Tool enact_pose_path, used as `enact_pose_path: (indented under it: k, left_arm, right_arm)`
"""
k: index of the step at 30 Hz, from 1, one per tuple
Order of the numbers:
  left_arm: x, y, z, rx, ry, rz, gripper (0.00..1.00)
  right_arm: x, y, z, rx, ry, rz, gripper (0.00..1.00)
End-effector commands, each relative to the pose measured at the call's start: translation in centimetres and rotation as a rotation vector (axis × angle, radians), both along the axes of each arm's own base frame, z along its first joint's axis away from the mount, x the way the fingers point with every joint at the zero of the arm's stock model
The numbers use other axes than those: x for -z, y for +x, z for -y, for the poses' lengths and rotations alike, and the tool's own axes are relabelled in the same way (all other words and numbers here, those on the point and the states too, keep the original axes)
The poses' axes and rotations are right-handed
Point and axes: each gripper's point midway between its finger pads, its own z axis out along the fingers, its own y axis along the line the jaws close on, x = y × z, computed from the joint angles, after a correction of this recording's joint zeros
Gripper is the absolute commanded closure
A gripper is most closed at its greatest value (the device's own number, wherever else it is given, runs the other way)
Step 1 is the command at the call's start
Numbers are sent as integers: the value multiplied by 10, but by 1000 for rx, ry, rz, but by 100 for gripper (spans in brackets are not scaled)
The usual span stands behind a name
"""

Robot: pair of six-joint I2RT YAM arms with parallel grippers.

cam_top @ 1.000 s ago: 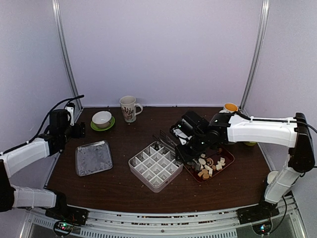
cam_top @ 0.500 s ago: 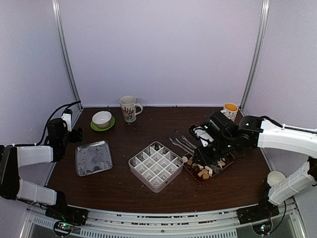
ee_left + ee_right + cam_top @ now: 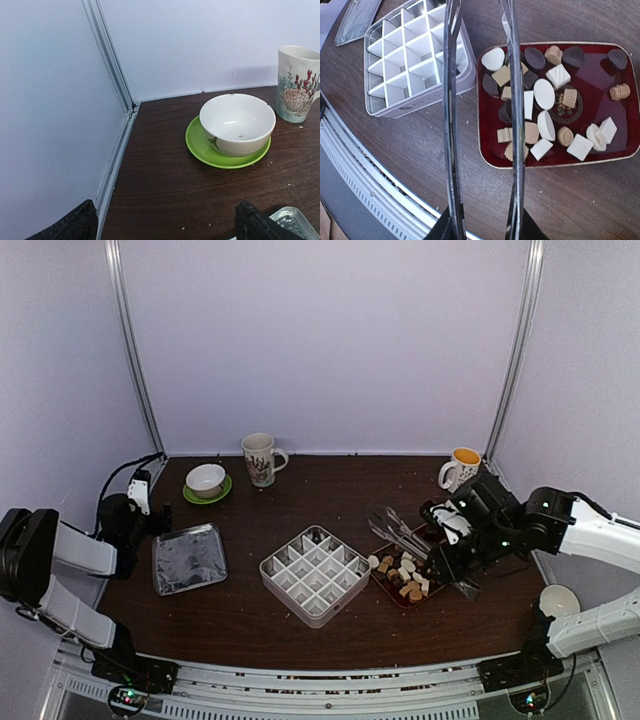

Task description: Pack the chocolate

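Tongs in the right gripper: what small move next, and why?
Probably shift the tongs, held by the right gripper, over the red tray and lower them astride one chocolate. Their arms stand apart, one over the divided box's edge, one over the tray's edge, with nothing gripped in view.

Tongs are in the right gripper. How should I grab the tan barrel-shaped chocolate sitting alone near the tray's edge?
Come down from above and close the tongs across the ribbed middle of the tan barrel chocolate. It lies apart from the other pieces on bare red tray, so both tips should fit; the rim side looks tightest, so avoid it.
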Motion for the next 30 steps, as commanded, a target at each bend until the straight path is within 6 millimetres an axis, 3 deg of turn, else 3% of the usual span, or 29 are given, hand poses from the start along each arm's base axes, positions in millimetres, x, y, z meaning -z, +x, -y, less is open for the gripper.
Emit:
enact_pose_path:
  k: [1, 3, 7, 14, 30]
  left_arm:
    - [-29, 4, -1, 7, 6, 122, 2]
    - [-28, 4, -3, -1, 6, 120, 2]
    - [-29, 4, -6, -23, 1, 124, 2]
    - [-29, 4, -6, -20, 1, 125, 2]
    - [-29, 4, -6, -21, 1, 125, 2]
  right_arm:
    - [10, -20, 28, 5, -46, -53, 66]
    - [14, -24, 37, 14, -54, -51, 66]
    - [8, -26, 32, 39, 30, -63, 65]
    - [11, -33, 40, 87, 53, -84, 66]
    - [22, -43, 64, 177, -2, -115, 66]
